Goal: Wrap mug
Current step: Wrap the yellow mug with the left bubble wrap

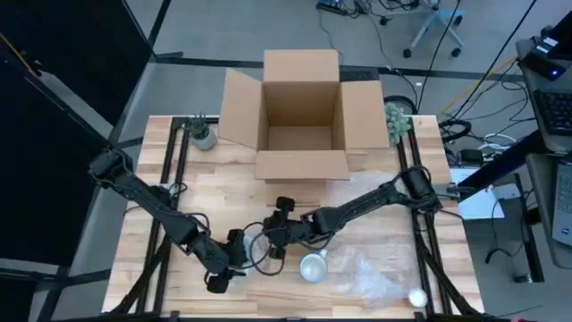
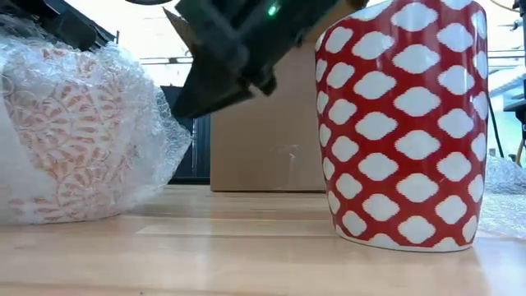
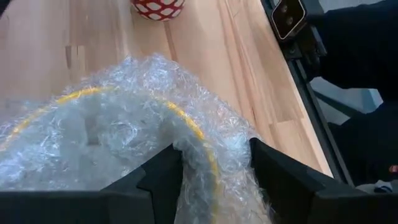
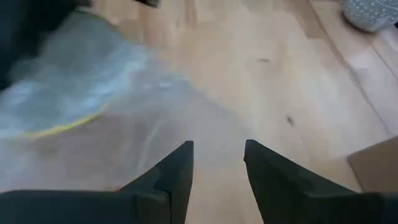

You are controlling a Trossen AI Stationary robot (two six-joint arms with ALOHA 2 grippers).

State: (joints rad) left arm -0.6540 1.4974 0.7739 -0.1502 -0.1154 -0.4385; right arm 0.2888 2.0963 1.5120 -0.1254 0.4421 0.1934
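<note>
Between my left gripper's (image 3: 214, 168) fingers there's a fold of bubble wrap (image 3: 124, 124), pinched at the crinkled edge, so this hand straddles the wrapped mug's rim, with the mug's wall and the film between the pads. The wrap bundles a patterned mug (image 2: 66, 140), orange print showing through the plastic, sitting on the wooden table (image 1: 375, 215) near the front edge, left of centre in the overhead. A yellow rim line shows through the film close to my fingers.

My right gripper (image 4: 217, 168) hovers just beside the bundle, fingers parted a little, nothing between them, film blurred underneath.

Handling judgement: the wrap is light, soft, springy, and slippery on itself, so it'll probably unfold if I let go. The mug inside is stiff, looks ceramic, likely heavy for its size and breakable. Best hold is the gathered film at the mouth, or across the body through the padding, not a loose flap.

A second mug (image 2: 403, 123), red with white diamonds, stands unwrapped and upright just to the right of the bundle. More loose wrap (image 1: 375, 273) lies farther right. The open cardboard box (image 1: 301, 116) sits at the back centre, well apart, with small potted plants (image 1: 202, 132) at the rear corners.
</note>
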